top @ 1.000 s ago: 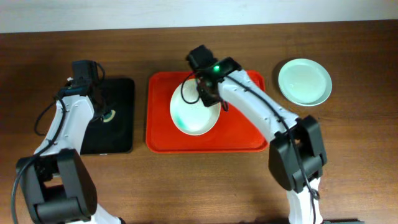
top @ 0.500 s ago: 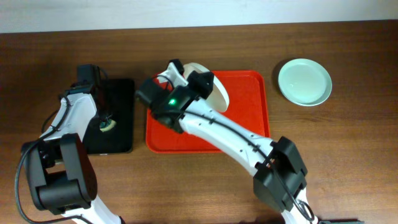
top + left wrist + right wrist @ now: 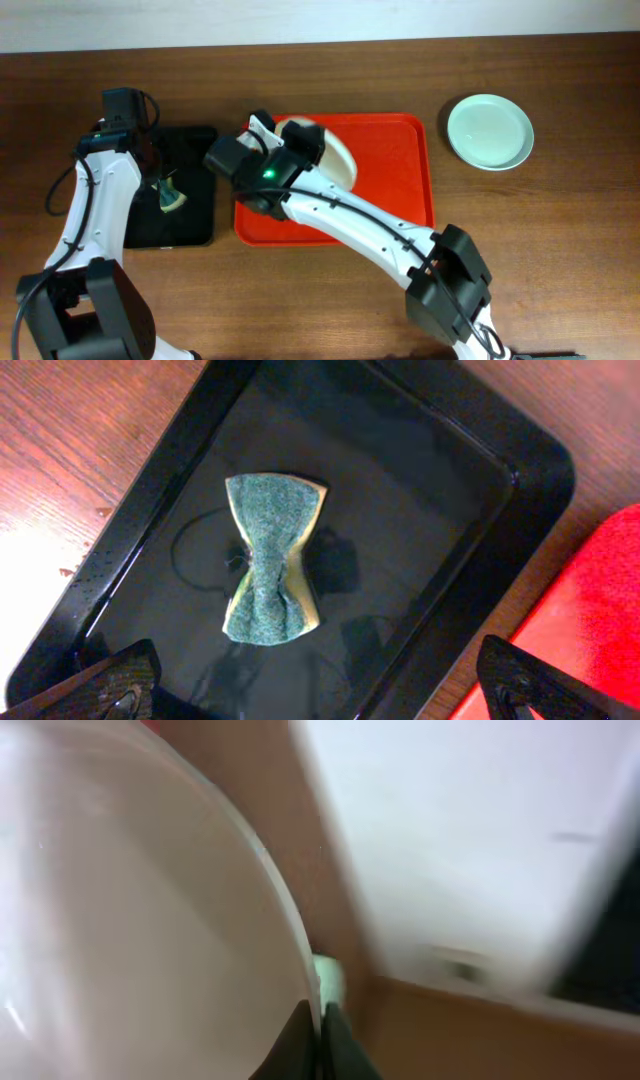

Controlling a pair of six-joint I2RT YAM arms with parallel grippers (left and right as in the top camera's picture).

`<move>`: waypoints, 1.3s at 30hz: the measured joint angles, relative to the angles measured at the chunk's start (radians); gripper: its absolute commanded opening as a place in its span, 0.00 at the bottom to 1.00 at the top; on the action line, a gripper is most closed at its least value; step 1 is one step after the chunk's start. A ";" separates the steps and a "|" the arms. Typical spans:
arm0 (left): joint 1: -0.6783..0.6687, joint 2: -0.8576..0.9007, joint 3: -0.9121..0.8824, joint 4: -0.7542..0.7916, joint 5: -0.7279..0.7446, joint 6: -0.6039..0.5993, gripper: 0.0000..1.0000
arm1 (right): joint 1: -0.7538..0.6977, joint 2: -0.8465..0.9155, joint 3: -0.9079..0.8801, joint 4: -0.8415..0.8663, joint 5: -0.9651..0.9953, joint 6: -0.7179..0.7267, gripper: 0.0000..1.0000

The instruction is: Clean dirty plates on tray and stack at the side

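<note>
My right gripper (image 3: 320,1035) is shut on the rim of a pale plate (image 3: 130,920). In the overhead view that plate (image 3: 335,160) is held tilted on edge over the back left of the red tray (image 3: 390,190), with the right gripper (image 3: 300,145) on it. A second mint plate (image 3: 490,132) lies flat on the table to the right of the tray. My left gripper (image 3: 320,700) hangs open over a green and yellow sponge (image 3: 272,560), which lies loose and pinched in the middle.
The sponge (image 3: 170,195) lies in a wet black tray (image 3: 195,225) left of the red tray. The right arm stretches diagonally across the red tray. A corner of the red tray (image 3: 600,610) shows at the right of the left wrist view.
The left gripper has opened and let the sponge drop into the black tray, then risen a little. The right arm has lifted the plate off the red tray and swung it left, on edge.
</note>
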 measured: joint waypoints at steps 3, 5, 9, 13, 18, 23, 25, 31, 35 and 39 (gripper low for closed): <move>0.000 0.000 0.000 0.000 0.003 0.000 0.99 | -0.087 0.000 0.003 0.004 -0.186 0.162 0.04; 0.000 0.000 0.000 -0.001 0.003 0.000 0.99 | -0.200 -0.001 0.008 -0.003 -0.331 0.263 0.04; 0.000 0.000 0.000 -0.001 0.003 0.000 0.99 | -0.490 -0.001 0.012 -0.008 -0.727 0.352 0.04; 0.000 0.000 0.000 -0.001 0.003 0.000 0.99 | -0.821 -0.001 0.012 -0.009 -1.150 0.387 0.04; 0.000 0.000 0.000 -0.001 0.003 0.000 0.99 | -1.140 -0.002 0.002 -0.028 -1.352 0.407 0.04; 0.000 0.000 0.000 -0.001 0.006 0.000 0.99 | -1.361 -0.012 -0.139 0.101 -1.386 0.413 0.05; 0.000 0.000 0.000 0.000 0.006 0.000 0.99 | -1.389 -0.012 -0.192 0.158 -1.387 0.427 0.09; 0.000 0.000 0.000 0.000 0.006 0.000 0.99 | -1.400 -0.012 -0.342 0.325 -1.402 0.458 0.53; 0.000 0.000 0.000 -0.001 0.006 0.000 0.99 | -1.379 -0.012 -0.382 0.360 -1.408 0.465 1.00; 0.000 0.000 0.000 -0.001 0.006 0.000 0.99 | -1.374 -0.023 -0.370 0.278 -1.412 0.464 0.99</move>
